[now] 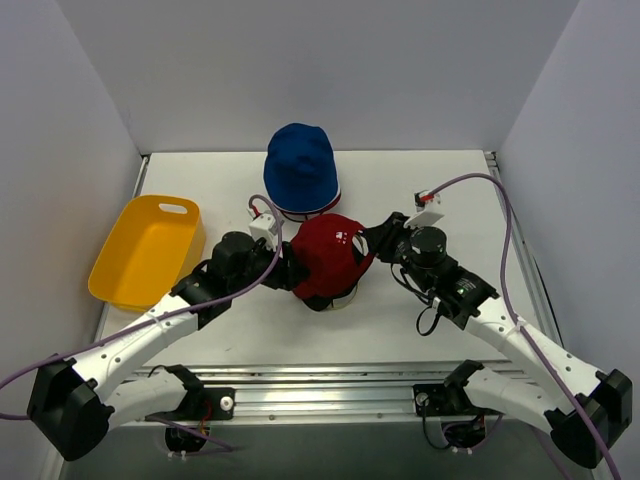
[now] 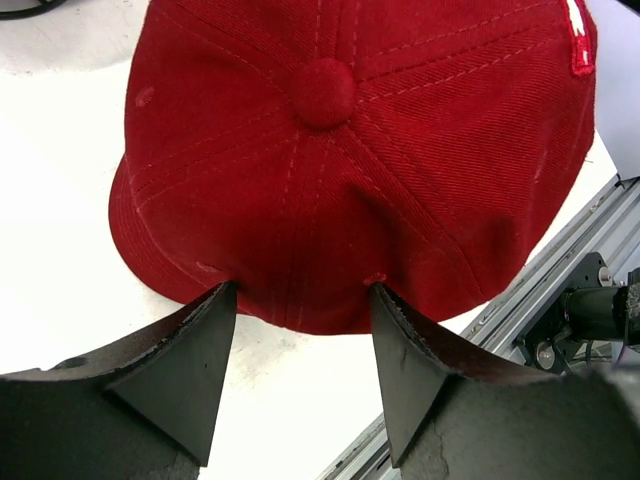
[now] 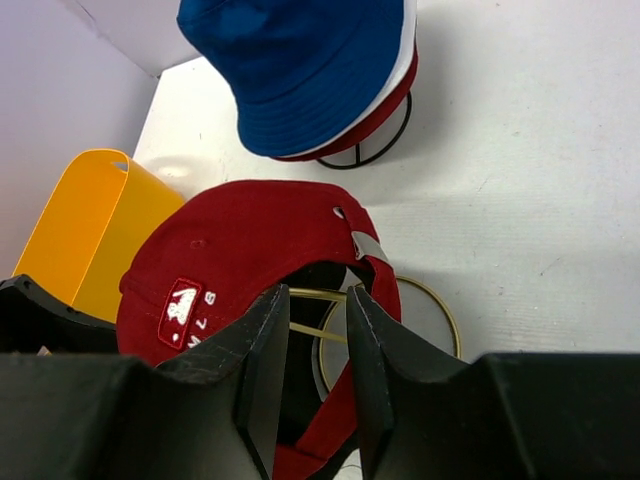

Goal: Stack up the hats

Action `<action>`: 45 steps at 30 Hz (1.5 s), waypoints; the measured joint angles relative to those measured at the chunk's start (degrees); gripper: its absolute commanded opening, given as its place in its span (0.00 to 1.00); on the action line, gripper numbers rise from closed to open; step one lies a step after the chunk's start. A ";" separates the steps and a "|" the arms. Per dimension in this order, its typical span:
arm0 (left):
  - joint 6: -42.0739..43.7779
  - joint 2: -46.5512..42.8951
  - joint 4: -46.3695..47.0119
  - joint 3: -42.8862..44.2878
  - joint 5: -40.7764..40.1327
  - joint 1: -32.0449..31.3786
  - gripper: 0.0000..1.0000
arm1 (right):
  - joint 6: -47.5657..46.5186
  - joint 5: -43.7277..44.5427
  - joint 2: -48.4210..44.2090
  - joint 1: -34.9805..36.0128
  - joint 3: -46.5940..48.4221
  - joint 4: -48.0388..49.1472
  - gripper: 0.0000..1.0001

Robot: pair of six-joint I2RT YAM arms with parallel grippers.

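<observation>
I see the red baseball cap (image 1: 328, 258) at the centre of the table (image 1: 440, 190), sitting on a gold wire frame (image 3: 441, 300). The left gripper (image 2: 300, 292) is at the cap's 9 o'clock, fingers spread wide, tips touching the rim. The right gripper (image 3: 315, 295) is at its 3 o'clock, jaws parted by a narrow gap over the back strap. At 12 o'clock the blue hat (image 1: 300, 168) tops a white hat (image 3: 407, 55) and a dark red hat (image 3: 388, 108) on a black wire frame (image 3: 385, 148); a yellow tub (image 1: 145, 250) lies at 9 o'clock.
</observation>
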 measured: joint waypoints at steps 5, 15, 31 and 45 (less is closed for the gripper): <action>-0.31 -2.25 0.15 -1.53 -0.37 -0.96 0.61 | 0.28 -0.11 0.00 0.07 -1.22 0.00 0.25; -0.44 -7.82 0.46 -4.02 0.42 -1.53 0.63 | 1.55 1.36 -7.02 0.13 -4.37 -3.58 0.21; 0.85 -3.13 6.25 -9.92 1.01 -7.30 0.68 | 6.08 -8.55 -18.95 2.75 -27.54 5.25 0.17; 1.03 1.84 11.17 -10.12 -1.73 -11.37 0.68 | 4.96 -20.13 -10.38 5.79 -35.60 35.67 0.18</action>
